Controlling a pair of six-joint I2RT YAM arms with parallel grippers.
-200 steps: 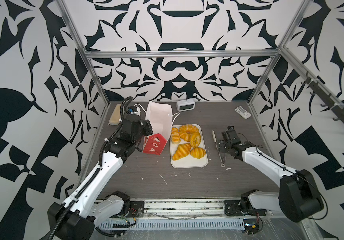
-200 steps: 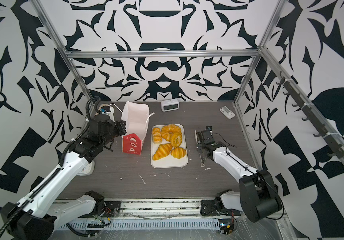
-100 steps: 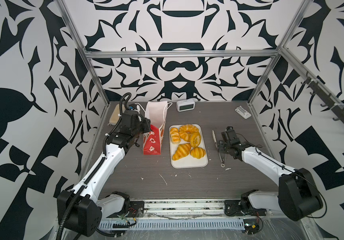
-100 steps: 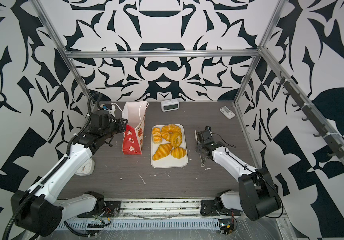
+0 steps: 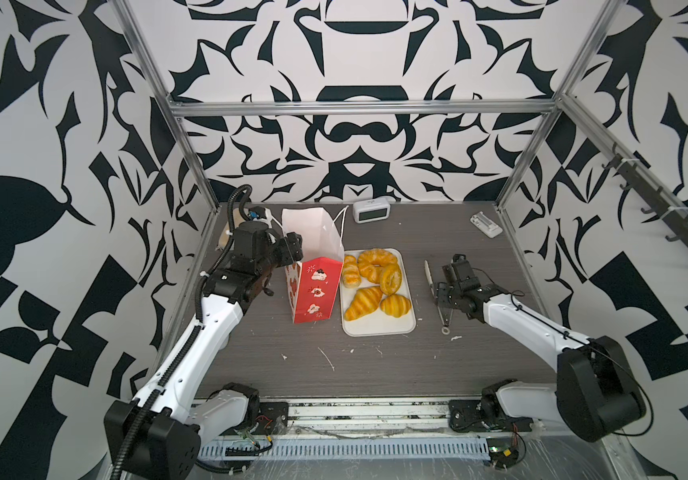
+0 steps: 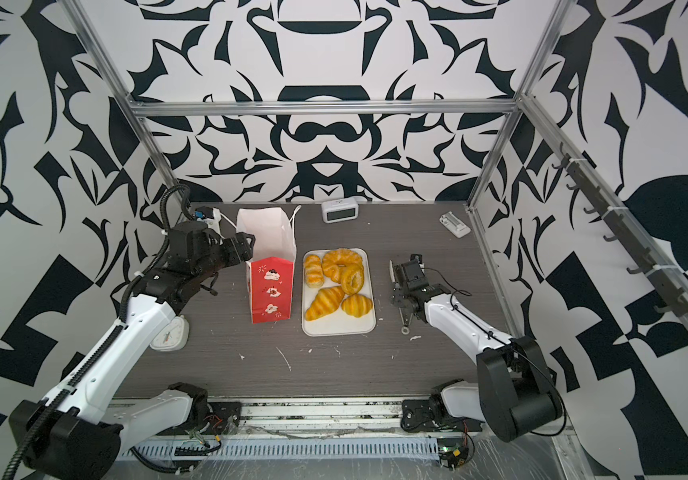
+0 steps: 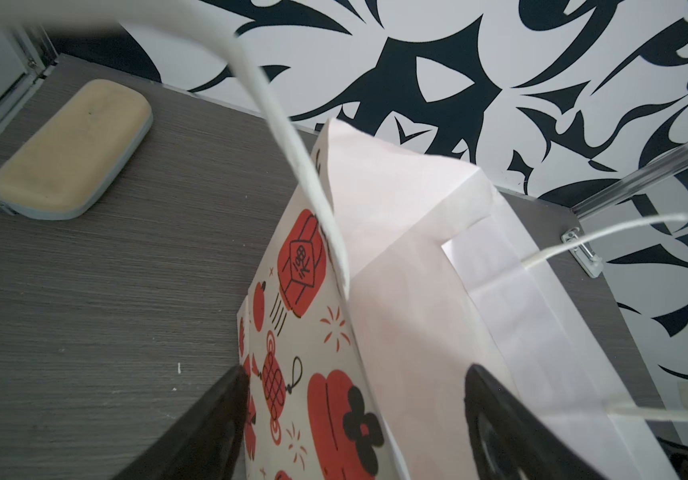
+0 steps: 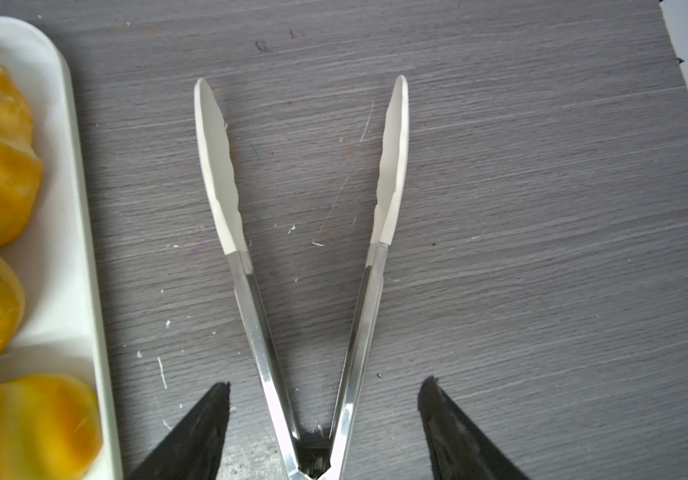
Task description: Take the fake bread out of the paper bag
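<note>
paper bag (image 5: pixel 315 291) stands upright on counter (image 5: pixel 375 365). fake bread (image 5: pixel 375 282) lies on white tray (image 5: pixel 379 328) just right of bag. left claw (image 5: pixel 292 251) spread wide around bag's side wall, not pinching. right claw (image 8: pixel 325 381) spread too, tongs (image 8: pixel 251 299) lie between, not gripped.

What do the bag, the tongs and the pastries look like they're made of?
The paper bag: matte paper, going by its sharp creases and folded rim. The tongs: polished metal arms with mirror glints; tips matte off-white, likely silicone or plastic. The fake bread: glossy orange-yellow, probably plastic or foam; cannot tell which.
</note>
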